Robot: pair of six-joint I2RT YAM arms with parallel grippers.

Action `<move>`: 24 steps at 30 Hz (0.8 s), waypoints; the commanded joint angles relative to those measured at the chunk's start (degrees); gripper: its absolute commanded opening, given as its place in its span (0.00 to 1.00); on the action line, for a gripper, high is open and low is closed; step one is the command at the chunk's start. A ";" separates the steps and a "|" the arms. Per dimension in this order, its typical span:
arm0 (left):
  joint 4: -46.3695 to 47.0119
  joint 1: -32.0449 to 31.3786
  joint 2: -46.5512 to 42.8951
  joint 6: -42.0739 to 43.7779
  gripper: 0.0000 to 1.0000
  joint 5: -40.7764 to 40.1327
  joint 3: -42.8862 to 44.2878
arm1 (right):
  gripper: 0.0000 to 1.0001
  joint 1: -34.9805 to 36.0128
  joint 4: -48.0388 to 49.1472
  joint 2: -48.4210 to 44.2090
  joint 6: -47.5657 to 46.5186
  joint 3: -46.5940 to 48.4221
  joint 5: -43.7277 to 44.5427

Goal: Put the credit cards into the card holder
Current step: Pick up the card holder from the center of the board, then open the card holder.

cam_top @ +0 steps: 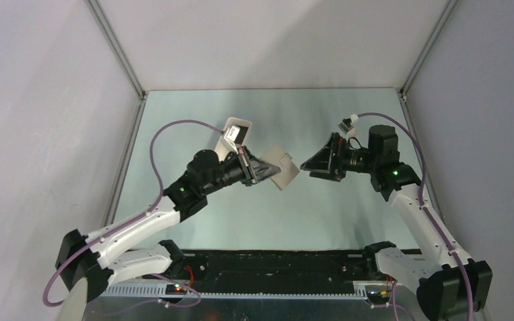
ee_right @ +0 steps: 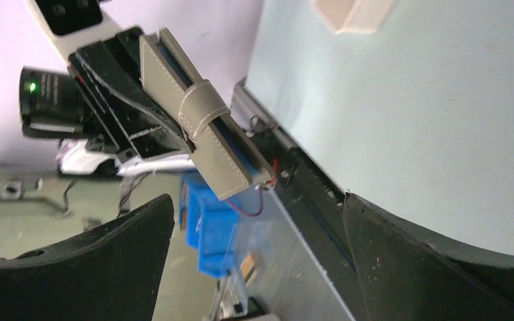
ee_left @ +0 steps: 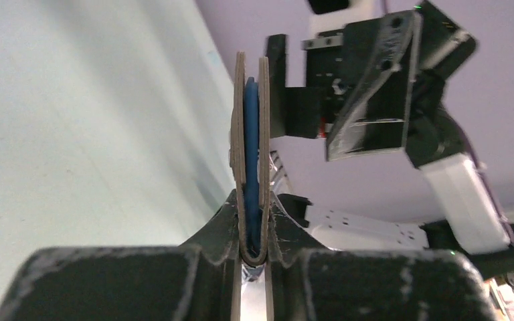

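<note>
Right now the left gripper (cam_top: 269, 171) is clamped on the folded grey card holder (cam_top: 284, 167); the right gripper (cam_top: 308, 165), jaws apart, faces it.

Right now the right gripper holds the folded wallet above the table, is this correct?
Not quite. It is the left gripper that holds the folded wallet above the table, clamped at its fold. The right gripper is open and empty, facing it. The top view shows this.
</note>
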 commanded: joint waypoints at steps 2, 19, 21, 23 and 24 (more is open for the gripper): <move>1.37 0.10 -6.01 3.83 0.00 3.82 3.15 | 0.99 6.47 14.76 0.55 8.46 -0.36 -7.92; 0.80 0.46 -9.73 4.20 0.51 4.67 3.10 | 0.00 16.84 28.49 2.84 14.98 3.62 -5.83; -2.02 1.20 -11.47 4.65 0.72 1.09 2.36 | 0.00 17.55 9.81 0.57 2.06 9.66 1.44; -12.41 2.19 -13.72 5.49 0.87 -5.03 3.10 | 0.00 20.34 -3.94 -1.82 -10.57 14.85 15.09; -16.05 2.42 -13.91 5.74 0.94 -7.00 4.53 | 0.00 23.24 -8.79 -2.72 -17.58 15.78 24.94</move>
